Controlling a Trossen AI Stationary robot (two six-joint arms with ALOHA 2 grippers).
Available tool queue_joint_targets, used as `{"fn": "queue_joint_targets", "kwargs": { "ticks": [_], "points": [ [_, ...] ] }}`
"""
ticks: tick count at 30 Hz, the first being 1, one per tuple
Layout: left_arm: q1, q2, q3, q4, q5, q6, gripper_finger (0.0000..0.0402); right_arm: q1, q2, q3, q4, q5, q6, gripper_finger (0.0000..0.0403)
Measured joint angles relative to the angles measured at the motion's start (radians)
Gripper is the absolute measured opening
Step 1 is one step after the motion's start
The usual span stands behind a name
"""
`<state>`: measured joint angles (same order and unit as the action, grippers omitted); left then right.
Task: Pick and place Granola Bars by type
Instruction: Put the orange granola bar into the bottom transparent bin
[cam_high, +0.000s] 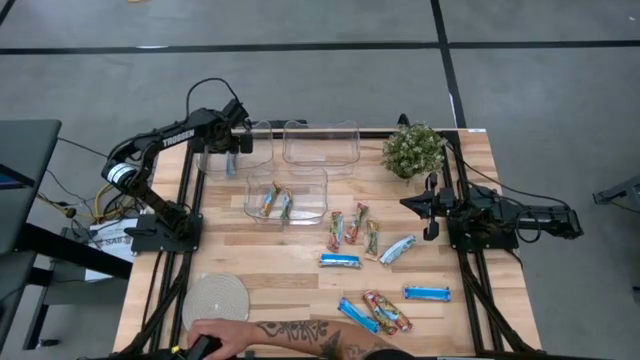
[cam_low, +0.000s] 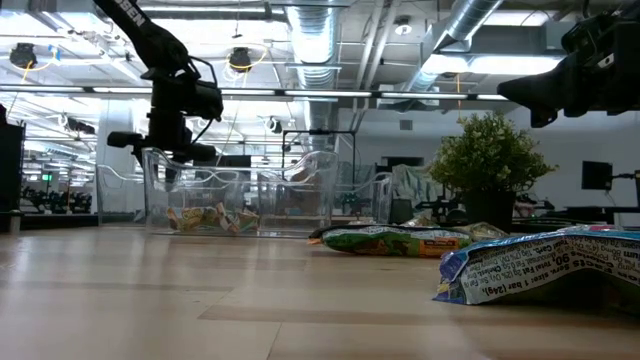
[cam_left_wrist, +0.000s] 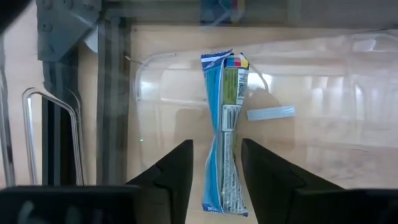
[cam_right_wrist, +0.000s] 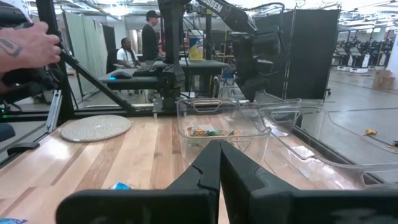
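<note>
While the left tool (cam_left_wrist: 214, 171) hung over the far-left bin (cam_high: 243, 147), its fingers stood apart on either side of a blue bar (cam_left_wrist: 224, 134), not pinching it. More bars (cam_high: 372, 265) lay scattered on the table (cam_high: 290, 270), two in the near bin (cam_high: 287, 194). Beside the plant (cam_high: 412, 149), the right tool (cam_right_wrist: 219, 163) waited fully closed, holding nothing.

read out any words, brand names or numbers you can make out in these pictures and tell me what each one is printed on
"TROSSEN": white letters on the left arm, high view.
Blue granola bar between the left gripper's open jaws: label and barcode too blurred to read.
Wrappers nearest the low camera: print visible, too distorted to read reliably.
Other bars on the table: too small to read.
</note>
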<state>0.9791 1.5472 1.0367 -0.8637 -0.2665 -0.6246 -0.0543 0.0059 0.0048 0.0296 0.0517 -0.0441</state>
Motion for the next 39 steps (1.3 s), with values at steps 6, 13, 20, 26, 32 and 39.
{"fn": "queue_joint_targets", "kwargs": {
  "ticks": [6,13,20,26,32,39],
  "points": [
    [-0.011,0.000,0.000,0.027,0.013,0.006,0.0135,0.000,0.000,0.000,0.000,0.000,0.000,0.0000],
    [-0.046,0.000,0.023,0.048,0.051,0.057,0.0135,0.000,0.000,0.000,0.000,0.000,0.000,0.0000],
    [-0.093,-0.008,0.109,0.046,0.040,0.125,0.0135,0.000,0.000,0.000,0.000,0.000,0.000,0.0000],
    [-0.167,-0.010,0.194,0.047,0.031,0.232,0.0135,0.000,0.000,0.000,0.000,0.000,0.000,0.0000],
    [-0.267,-0.010,0.269,0.052,0.026,0.335,0.0135,0.000,0.000,0.000,0.000,0.000,0.000,0.0000],
    [-0.411,-0.028,0.331,0.070,0.058,0.470,0.0135,0.000,0.000,0.000,0.000,0.000,0.000,0.0000]
  ]
}}
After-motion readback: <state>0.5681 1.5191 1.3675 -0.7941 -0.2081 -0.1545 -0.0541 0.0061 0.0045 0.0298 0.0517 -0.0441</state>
